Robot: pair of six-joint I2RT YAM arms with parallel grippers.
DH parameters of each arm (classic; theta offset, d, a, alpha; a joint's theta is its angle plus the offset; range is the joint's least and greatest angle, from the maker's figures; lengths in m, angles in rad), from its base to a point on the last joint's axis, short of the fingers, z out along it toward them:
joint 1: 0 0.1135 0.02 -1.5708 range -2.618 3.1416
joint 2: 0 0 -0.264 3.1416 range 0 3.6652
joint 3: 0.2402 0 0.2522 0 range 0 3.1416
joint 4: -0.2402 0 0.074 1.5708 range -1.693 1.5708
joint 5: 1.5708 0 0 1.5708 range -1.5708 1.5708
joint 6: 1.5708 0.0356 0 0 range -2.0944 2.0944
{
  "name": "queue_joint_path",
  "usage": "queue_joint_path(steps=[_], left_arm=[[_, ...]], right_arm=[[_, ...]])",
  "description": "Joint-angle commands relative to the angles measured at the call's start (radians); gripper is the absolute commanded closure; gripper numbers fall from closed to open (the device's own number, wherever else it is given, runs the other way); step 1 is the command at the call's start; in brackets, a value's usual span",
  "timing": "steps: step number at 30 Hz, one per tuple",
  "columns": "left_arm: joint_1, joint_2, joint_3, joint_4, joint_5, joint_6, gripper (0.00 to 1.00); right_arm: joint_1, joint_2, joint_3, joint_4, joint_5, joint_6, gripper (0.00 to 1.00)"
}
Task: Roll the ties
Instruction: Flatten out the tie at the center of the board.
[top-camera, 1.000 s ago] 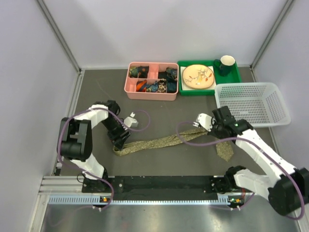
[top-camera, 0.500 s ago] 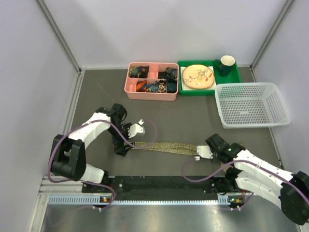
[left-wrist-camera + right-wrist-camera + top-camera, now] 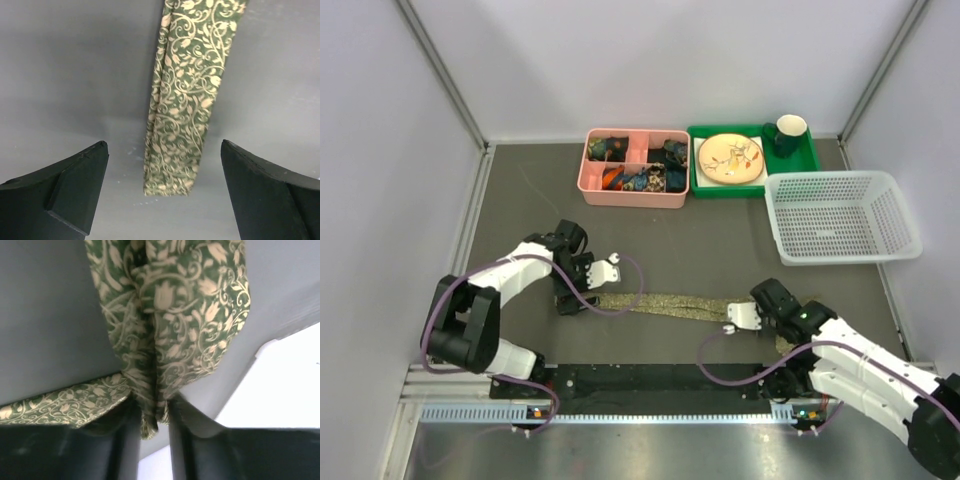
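Observation:
The olive-tan patterned tie [image 3: 665, 303] lies stretched almost straight across the near part of the dark table. My left gripper [image 3: 572, 298] is open over its narrow left end. In the left wrist view that end [image 3: 175, 165] lies flat between the spread black fingers [image 3: 65, 192], untouched by my left gripper [image 3: 164, 165]. My right gripper [image 3: 760, 318] is slightly open around the wide right part of the tie. In the right wrist view the bunched fabric [image 3: 170, 330] is between the fingers of my right gripper [image 3: 152, 427]. The wide tip trails behind the right arm [image 3: 786, 345].
A pink divided box [image 3: 632, 196] with rolled ties stands at the back centre. Beside it a green tray [image 3: 755, 190] holds a plate [image 3: 730, 158] and a green mug [image 3: 788, 133]. A white mesh basket [image 3: 840, 178] stands at the right. Grey walls enclose the table.
My right gripper has pulled the tie toward the near right, drawing it from a wavy line into a straight one. The left gripper has barely moved, staying over the narrow end.

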Motion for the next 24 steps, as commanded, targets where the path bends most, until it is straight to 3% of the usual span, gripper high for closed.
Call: queue_joint_path(steps=[1, 2, 5, 9, 15, 18, 20, 21, 23, 24], left_arm=[[-0.001, 0.065, 0.002, 0.037, -0.006, 0.036, 0.08], [-0.001, 0.073, -0.007, 0.047, -0.009, 0.041, 0.09], [0.0, 0.081, -0.047, 0.07, -0.033, 0.059, 0.14], [0.009, 0.094, -0.052, 0.065, -0.032, 0.068, 0.2], [0.017, 0.119, -0.029, 0.062, 0.0, 0.039, 0.23], [0.019, 0.125, -0.027, 0.059, -0.001, 0.038, 0.23], [0.026, 0.122, -0.021, 0.059, -0.001, 0.039, 0.23], [0.026, 0.122, -0.015, 0.057, -0.001, 0.038, 0.23], [0.036, 0.133, 0.002, 0.051, 0.002, 0.032, 0.24], [0.039, 0.136, 0.007, 0.048, 0.004, 0.024, 0.24]], right_arm=[[0.002, -0.032, 0.091, -0.131, -0.105, 0.08, 0.6], [-0.014, -0.038, 0.103, -0.154, -0.113, 0.09, 0.47], [-0.109, -0.078, 0.143, -0.24, -0.172, 0.083, 0.28], [-0.244, -0.116, 0.12, -0.277, -0.214, -0.011, 0.26], [-0.292, -0.011, 0.086, -0.161, -0.232, 0.032, 0.29], [-0.312, 0.067, 0.097, -0.102, -0.239, 0.035, 0.38], [-0.324, 0.1, 0.087, -0.055, -0.203, 0.026, 0.52], [-0.33, 0.124, 0.082, -0.027, -0.183, 0.005, 0.6], [-0.36, 0.141, 0.079, 0.072, -0.106, -0.032, 0.92], [-0.375, 0.145, 0.091, 0.097, -0.088, -0.073, 1.0]])
